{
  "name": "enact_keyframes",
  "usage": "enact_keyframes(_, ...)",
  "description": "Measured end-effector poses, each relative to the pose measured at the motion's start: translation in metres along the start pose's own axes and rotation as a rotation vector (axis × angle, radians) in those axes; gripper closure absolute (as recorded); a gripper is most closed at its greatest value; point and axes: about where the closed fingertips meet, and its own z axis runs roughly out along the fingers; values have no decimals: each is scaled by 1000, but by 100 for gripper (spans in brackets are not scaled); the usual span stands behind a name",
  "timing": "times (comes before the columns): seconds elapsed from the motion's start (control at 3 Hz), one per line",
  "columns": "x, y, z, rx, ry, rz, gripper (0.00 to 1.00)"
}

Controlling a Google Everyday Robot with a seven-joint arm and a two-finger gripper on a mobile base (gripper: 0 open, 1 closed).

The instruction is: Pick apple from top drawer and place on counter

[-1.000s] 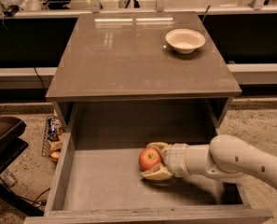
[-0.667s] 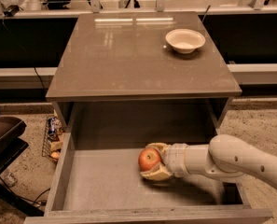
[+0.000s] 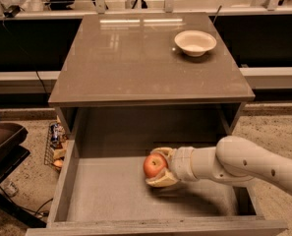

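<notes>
The red apple [image 3: 154, 165] with a yellowish patch sits between the fingers of my gripper [image 3: 158, 167] inside the open top drawer [image 3: 106, 195]. The gripper reaches in from the right on a white arm, one cream finger [image 3: 163, 153] above the apple and one below, shut on it. The apple is at or just above the matte grey drawer floor, right of the middle. The glossy grey-brown counter [image 3: 135, 58] lies above and behind the drawer.
A white bowl [image 3: 195, 42] stands at the counter's back right. The drawer's low side walls and front edge [image 3: 155, 226] frame the gripper. A dark chair [image 3: 3, 146] and a wire basket [image 3: 54, 144] stand on the floor at left.
</notes>
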Motion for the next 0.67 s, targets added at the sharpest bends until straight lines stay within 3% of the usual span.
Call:
enact_keyframes(0.33, -52, -30, -20, 5, 28, -66, 100)
enact_keyframes(0.67, -153, -62, -53, -35, 4, -116, 100)
